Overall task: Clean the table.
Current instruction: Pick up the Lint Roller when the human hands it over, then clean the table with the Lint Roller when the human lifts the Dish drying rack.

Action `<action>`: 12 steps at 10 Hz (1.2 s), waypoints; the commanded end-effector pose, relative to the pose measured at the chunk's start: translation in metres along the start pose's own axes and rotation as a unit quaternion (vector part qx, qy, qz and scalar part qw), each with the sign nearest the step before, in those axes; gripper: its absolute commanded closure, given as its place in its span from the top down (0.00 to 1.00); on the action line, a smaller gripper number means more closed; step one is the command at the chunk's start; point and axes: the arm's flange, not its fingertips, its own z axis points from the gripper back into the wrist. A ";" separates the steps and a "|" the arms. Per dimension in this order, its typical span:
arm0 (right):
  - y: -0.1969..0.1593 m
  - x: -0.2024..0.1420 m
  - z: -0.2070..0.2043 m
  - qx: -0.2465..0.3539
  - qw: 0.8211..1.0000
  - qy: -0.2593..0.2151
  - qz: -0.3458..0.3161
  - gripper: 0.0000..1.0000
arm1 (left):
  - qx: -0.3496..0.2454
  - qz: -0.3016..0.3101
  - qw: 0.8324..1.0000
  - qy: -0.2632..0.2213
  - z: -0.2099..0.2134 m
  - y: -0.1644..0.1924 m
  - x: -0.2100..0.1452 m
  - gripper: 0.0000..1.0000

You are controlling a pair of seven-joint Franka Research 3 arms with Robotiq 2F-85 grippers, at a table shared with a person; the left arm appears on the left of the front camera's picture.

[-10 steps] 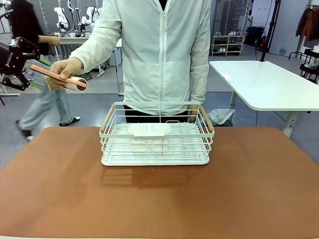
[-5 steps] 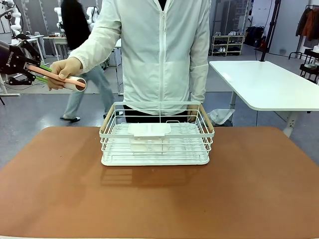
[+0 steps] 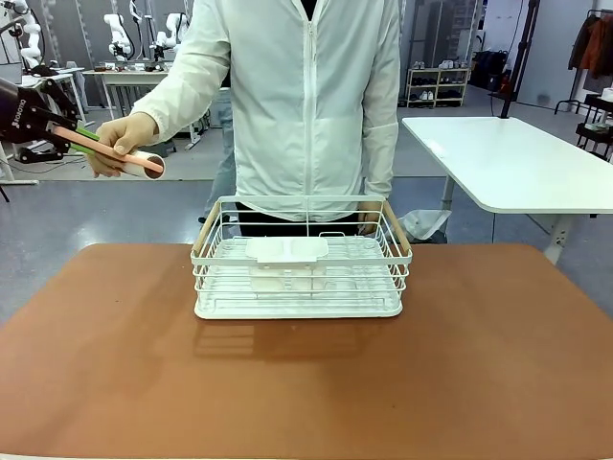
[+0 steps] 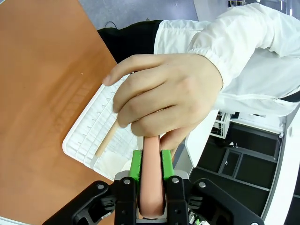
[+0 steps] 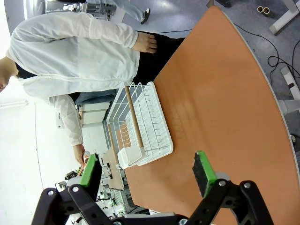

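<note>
Left gripper [image 4: 152,157]: my jaws are clamped on the pink handle [image 4: 153,187] of a lint roller [image 3: 113,149], one green pad against each side. It is held up in the air, off the left edge of the table [image 3: 306,383].

Person's hand [image 4: 164,101]: wrapped round the same handle just beyond my fingertips, thumb over, fingers under. We both have hold of it. From the front view, the roller's white roll end [image 3: 146,164] sticks out past that hand, pointing toward the basket.

Right gripper [image 5: 146,172]: jaws spread wide, nothing between the pads, hanging high over the table's right side.

Table: reddish-brown top, right in front of me and below both grippers.

White wire basket [image 3: 299,311]: sits on the table near its far edge, about the middle, with a wooden rail along each short side and a white insert [image 3: 285,251] inside.

Person in a white jacket stands just behind the basket. White-topped table [image 3: 517,163] off to the far right.
</note>
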 end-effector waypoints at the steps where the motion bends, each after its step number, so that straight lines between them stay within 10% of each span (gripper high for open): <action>1: 0.002 0.000 0.001 0.011 1.000 -0.002 0.005 1.00 | -0.019 -0.009 1.000 -0.004 0.002 0.001 0.004 0.01; 12: 0.002 0.000 0.001 0.011 1.000 -0.002 0.005 1.00 | 0.000 0.000 1.000 0.000 0.000 0.000 0.000 0.01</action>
